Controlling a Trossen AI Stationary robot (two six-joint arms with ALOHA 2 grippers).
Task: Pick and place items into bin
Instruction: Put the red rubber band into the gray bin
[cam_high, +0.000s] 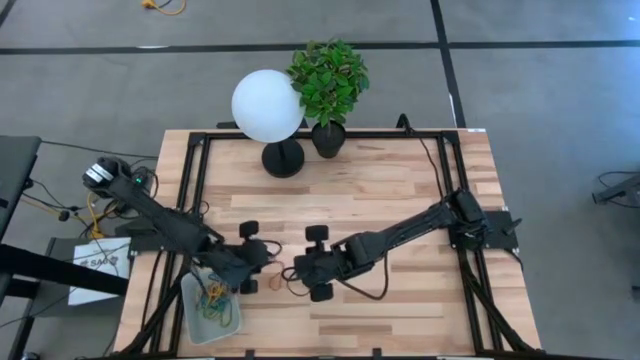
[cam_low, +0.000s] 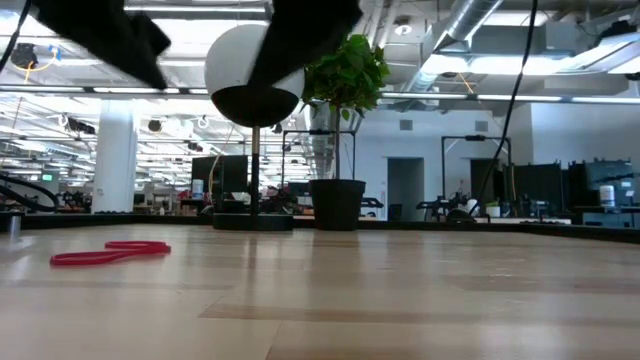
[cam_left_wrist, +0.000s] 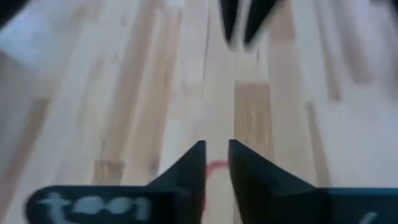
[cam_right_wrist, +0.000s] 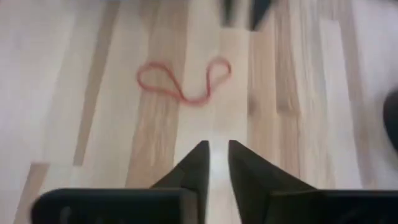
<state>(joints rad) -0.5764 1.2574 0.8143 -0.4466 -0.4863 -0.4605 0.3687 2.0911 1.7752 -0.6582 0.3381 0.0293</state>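
With the left gripper (cam_high: 268, 262) poised well above the table just beside the red band (cam_right_wrist: 183, 82) and the right gripper (cam_high: 293, 270) facing it from the other side, fingers of both a narrow slit apart and holding nothing, these two could bump tips, or skate over that flat, floppy loop. Behind the left gripper, the bin (cam_high: 190, 315) at the table's near-left edge already holds bands, so a swing back could clip its rim. Readable writing: white letters, like "too1", on the left wrist.

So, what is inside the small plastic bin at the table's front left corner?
The bin holds a loose tangle of rubber bands, yellow, green and orange. The left arm covers the bin's far end, so anything lying there cannot be seen.
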